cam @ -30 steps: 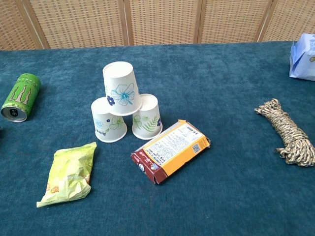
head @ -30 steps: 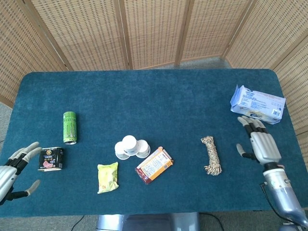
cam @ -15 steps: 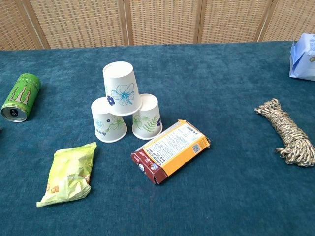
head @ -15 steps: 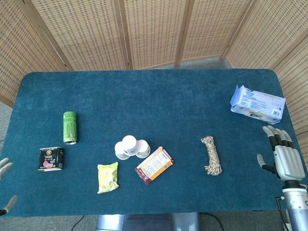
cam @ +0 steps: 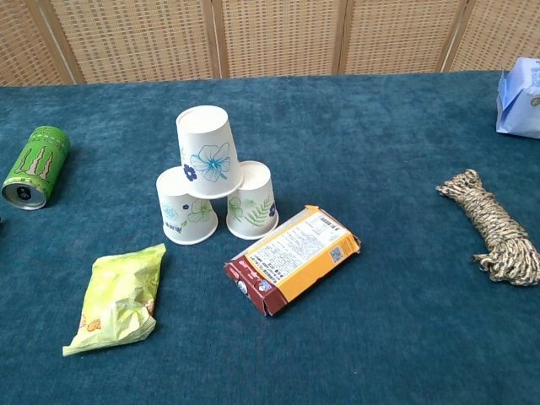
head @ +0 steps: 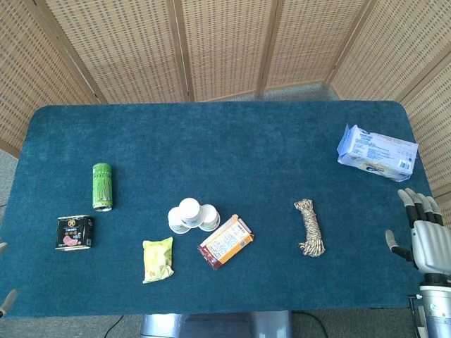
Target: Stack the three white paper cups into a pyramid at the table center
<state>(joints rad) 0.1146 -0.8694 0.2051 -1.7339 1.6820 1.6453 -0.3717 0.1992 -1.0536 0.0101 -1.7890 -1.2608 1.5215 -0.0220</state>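
Left of table centre, cups (cam: 211,177) stand stacked, one atop two; right hand (head: 427,238) at right edge, well apart, fingers spread, empty; left hand (head: 5,301) barely visible, state unclear

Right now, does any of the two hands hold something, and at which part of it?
Nothing is held. The right hand is open over the table's right edge. Only two fingertips of the left hand show, so its state cannot be told.

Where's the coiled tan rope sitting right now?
The coiled tan rope lies flat on the blue table's right half in both views, between the orange snack box and the robot's open right hand, nearer than the white tissue pack.
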